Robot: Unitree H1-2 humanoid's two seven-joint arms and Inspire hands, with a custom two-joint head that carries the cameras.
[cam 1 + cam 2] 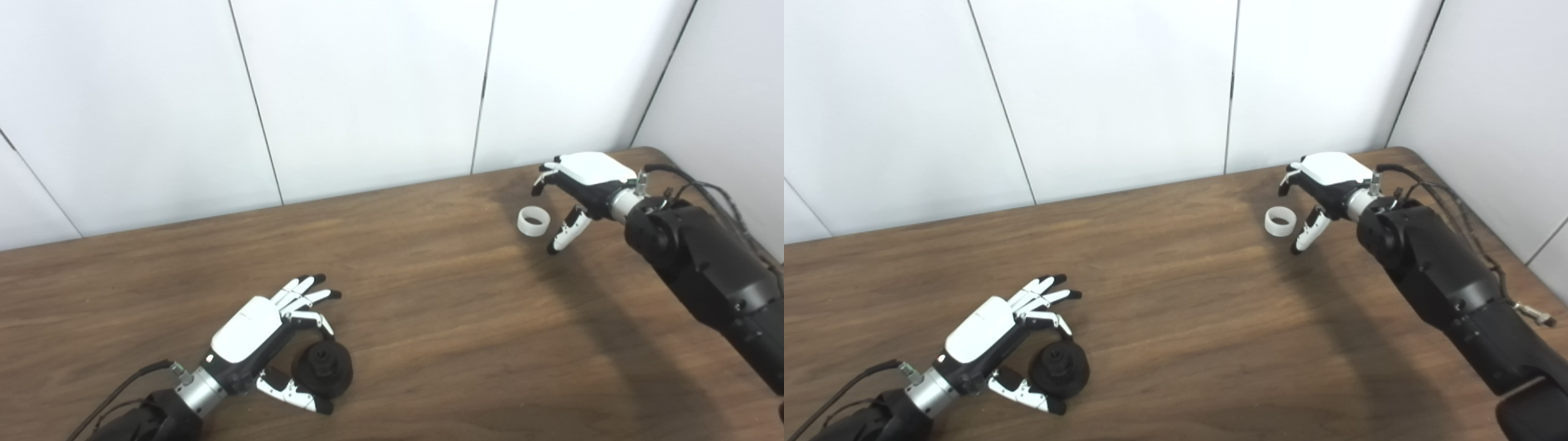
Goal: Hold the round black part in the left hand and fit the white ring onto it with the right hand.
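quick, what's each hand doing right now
left hand: thumb and index finger around the round black part, gripping.
right hand: open, beside the white ring.

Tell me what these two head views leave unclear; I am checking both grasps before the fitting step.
- Left hand on the round black part: both views show fingers curled around it, but lift off the table is hidden by the hand.
- Right hand: its palm side faces away; it looks apart from the white ring.
- Part's top detail: too small and dark.
- Both arms: cut off by the bottom edge.
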